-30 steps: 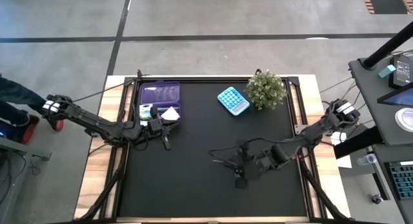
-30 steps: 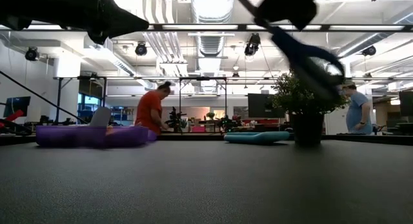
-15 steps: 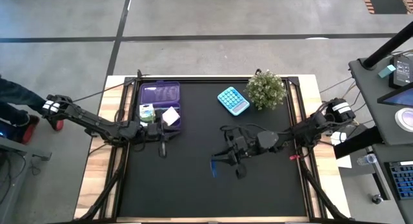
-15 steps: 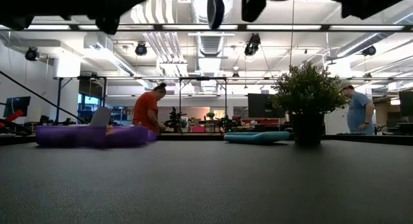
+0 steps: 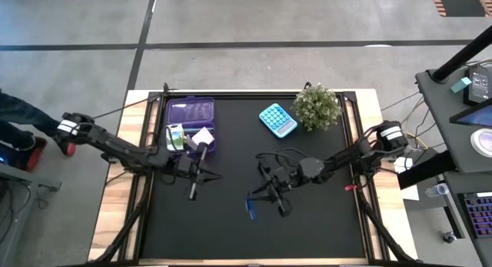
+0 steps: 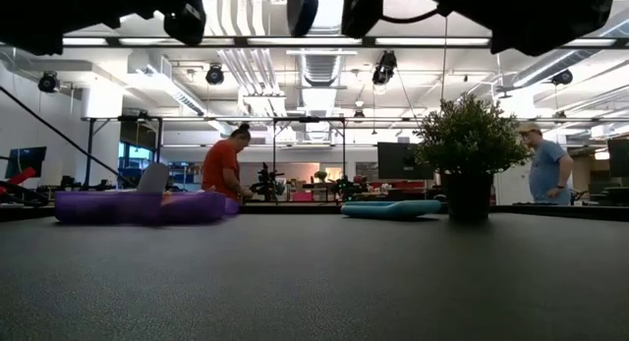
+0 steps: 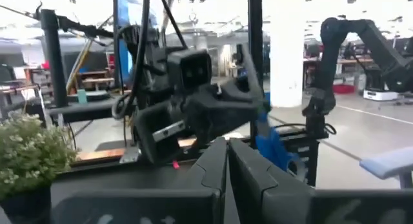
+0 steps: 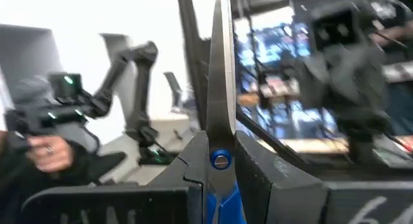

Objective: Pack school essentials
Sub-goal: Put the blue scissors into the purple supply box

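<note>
The blue-handled scissors [image 5: 250,206] are in my right gripper [image 5: 267,195], above the middle of the black table. My left gripper [image 5: 197,177] is shut and empty, in the air to the near side of the purple case [image 5: 191,119]. It faces the right arm. A green-white pack [image 5: 175,134] and a pale paper square [image 5: 202,136] rest on the near part of the case. In the left wrist view the shut fingers [image 7: 226,169] point at the scissors [image 7: 269,139]. Pens and eraser do not show. My right gripper pinches the scissors between its two fingers at the pivot screw [image 8: 221,161]. The shut blades [image 8: 216,75] stick out ahead of the fingers, and the blue handles [image 8: 222,197] lie back between them. The scissors are lifted clear of the table.
A light-blue keypad-like item [image 5: 277,119] and a small potted plant [image 5: 317,105] stand at the table's far right. In the low view the purple case [image 6: 138,205], the blue item [image 6: 391,208] and the plant [image 6: 467,149] line the far side. People stand in the room beyond.
My right gripper has risen from the table with the scissors and moved toward the table's left. My left gripper has left the purple case and moved toward the near edge and the middle, turning to face the right arm.
</note>
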